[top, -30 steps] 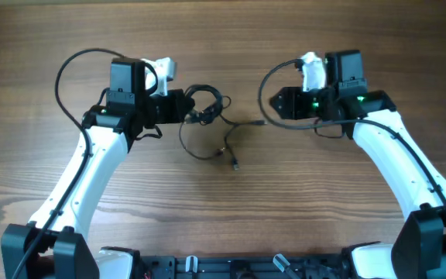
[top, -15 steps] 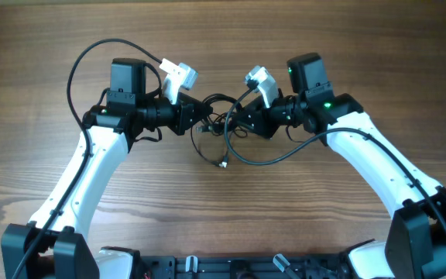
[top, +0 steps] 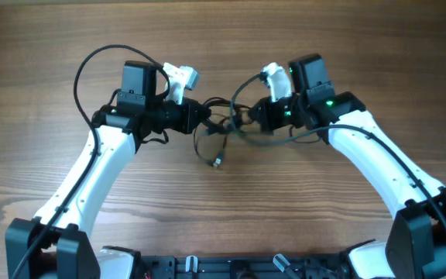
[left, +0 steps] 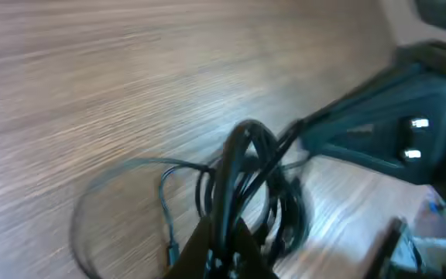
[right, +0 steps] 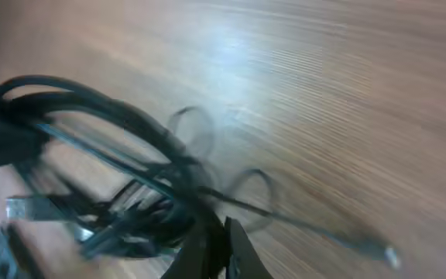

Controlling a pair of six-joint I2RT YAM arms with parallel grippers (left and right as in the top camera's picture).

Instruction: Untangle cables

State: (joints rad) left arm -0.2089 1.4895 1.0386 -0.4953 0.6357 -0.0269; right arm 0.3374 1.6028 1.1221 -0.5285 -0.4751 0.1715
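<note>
The cables (top: 220, 124) are thin black cords bunched in a small knot between my two grippers, well above the table. One loose loop hangs toward the front and ends in a small plug (top: 217, 163). My left gripper (top: 200, 120) is shut on the left side of the bundle. In the left wrist view the cable loops (left: 246, 167) rise straight out of the closed left gripper (left: 223, 252). My right gripper (top: 244, 122) is shut on the right side. In the right wrist view the cords (right: 122, 120) run into the closed right gripper (right: 221, 248), and a silvery-tipped plug (right: 389, 256) hangs above the wood.
Bare wooden table (top: 223, 217) lies all around. Thicker black arm cables (top: 242, 85) arc over the left arm (top: 91, 66) and beside the right arm. The right arm's body (left: 393, 143) fills the right of the left wrist view, close to the bundle.
The right arm swung left to the bundle and its jaws went from open to shut on the cords. The left gripper shifted slightly right, still gripping. The loose loop drew in.
</note>
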